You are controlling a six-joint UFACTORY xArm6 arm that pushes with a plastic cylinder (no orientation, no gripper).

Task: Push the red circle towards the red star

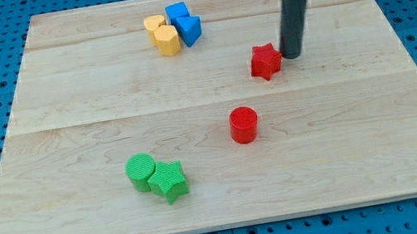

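Two red blocks — my tip point(292, 55) beside red star point(265, 62), red circle point(243, 124) apart.

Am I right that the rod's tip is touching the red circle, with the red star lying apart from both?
Not quite. In the camera view my tip stands right beside the red star, on its right. The red circle is the one lying apart, lower on the board.
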